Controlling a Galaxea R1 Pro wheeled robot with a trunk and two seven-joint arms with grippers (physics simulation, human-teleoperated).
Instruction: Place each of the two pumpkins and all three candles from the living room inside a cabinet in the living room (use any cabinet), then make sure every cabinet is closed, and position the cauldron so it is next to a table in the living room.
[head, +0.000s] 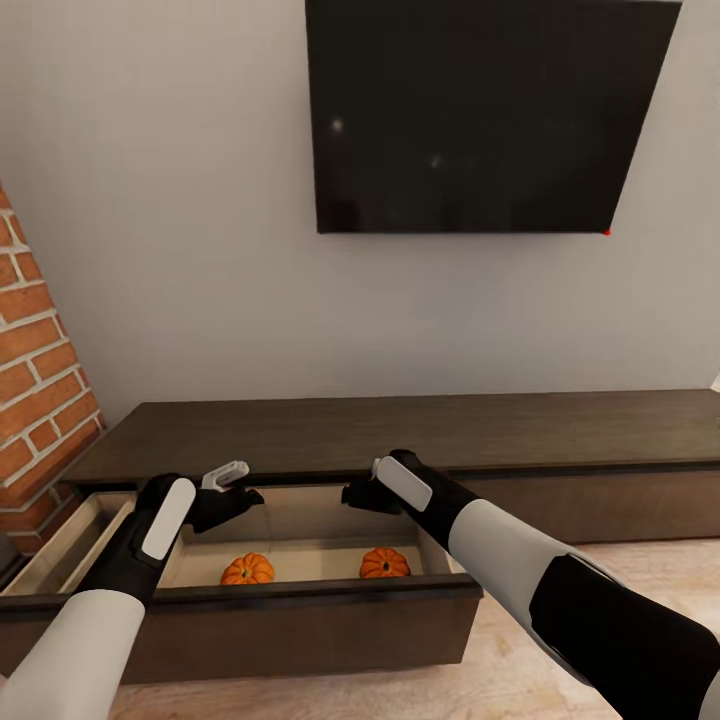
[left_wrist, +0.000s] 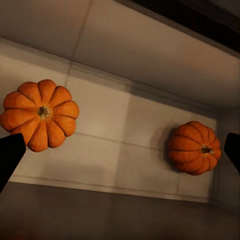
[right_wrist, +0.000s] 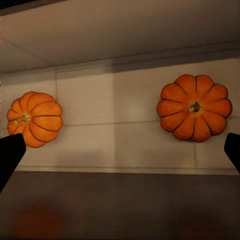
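Note:
The long dark-brown cabinet (head: 420, 432) stands against the wall with one drawer (head: 300, 600) pulled out toward me. On its pale wood floor lie the two orange pumpkins (head: 247, 569) (head: 384, 563). In the wrist views, both pumpkins sit stem up. My left gripper (head: 238, 488) (left_wrist: 120, 155) hovers open above the drawer's left half. My right gripper (head: 358, 496) (right_wrist: 120, 152) hovers open above its right half. Both hold nothing. The candles, cauldron and table are out of view.
A black TV (head: 480, 115) hangs on the wall above the cabinet. The red-brick fireplace (head: 40, 390) stands at the left. Next to it, a second pale compartment (head: 70, 540) of the cabinet is open. Light wood floor (head: 620, 560) lies at the right.

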